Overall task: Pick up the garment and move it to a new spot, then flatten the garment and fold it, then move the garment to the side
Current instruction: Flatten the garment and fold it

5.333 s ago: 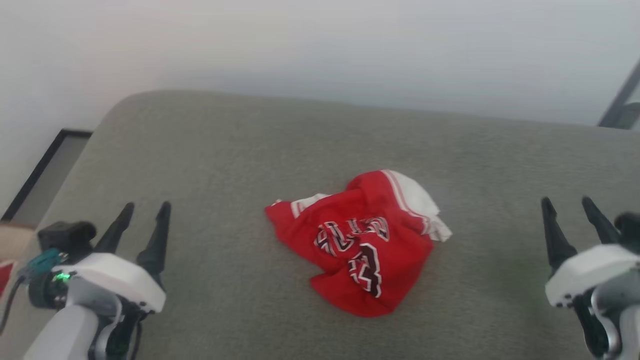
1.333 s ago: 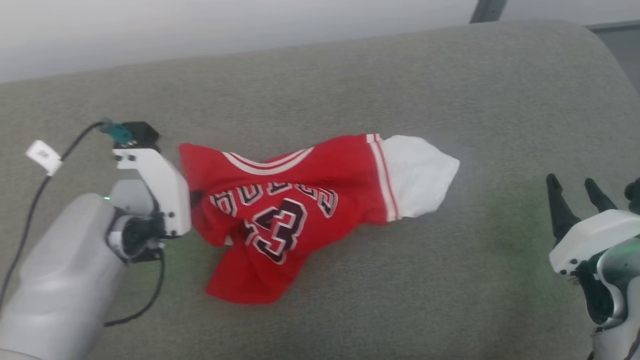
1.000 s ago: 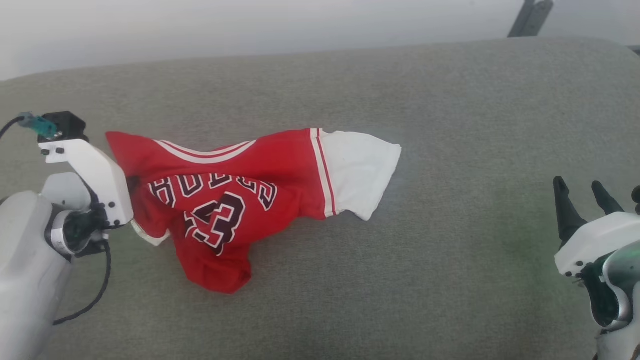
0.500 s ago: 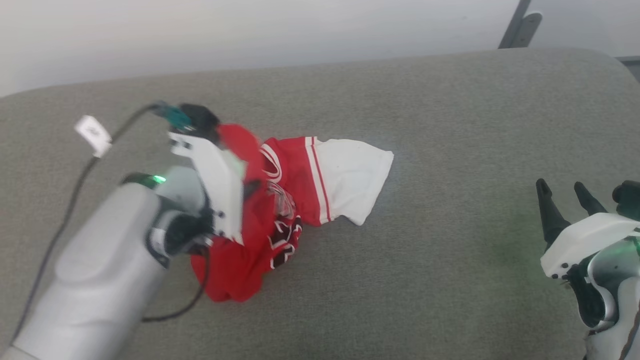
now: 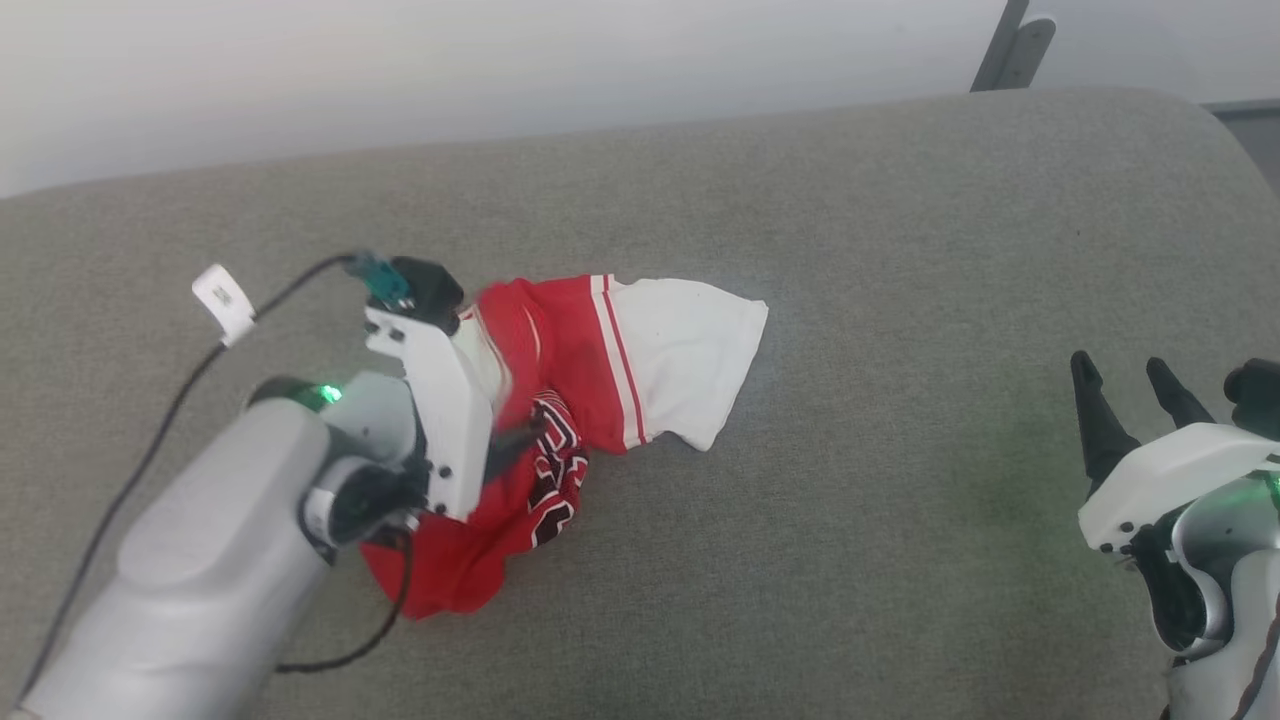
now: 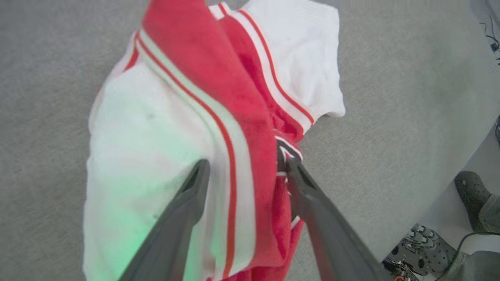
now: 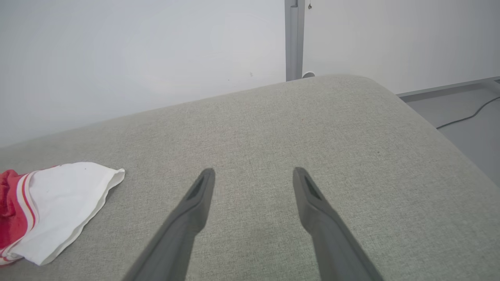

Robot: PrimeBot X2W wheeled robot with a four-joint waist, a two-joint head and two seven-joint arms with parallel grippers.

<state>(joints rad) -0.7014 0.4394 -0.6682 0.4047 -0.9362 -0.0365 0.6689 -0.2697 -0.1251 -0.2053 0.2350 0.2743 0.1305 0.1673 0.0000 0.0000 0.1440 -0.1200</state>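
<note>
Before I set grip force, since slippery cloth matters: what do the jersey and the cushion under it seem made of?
The jersey looks like soft matte knit fabric: it slumps in loose folds; cotton or polyester, I cannot tell. The cushion looks like woven upholstery cloth, matte grey, with a fine flecked weave and rounded padded edges.

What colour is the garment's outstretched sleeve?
White sleeve, red-and-white striped trim; best in head view.
</note>
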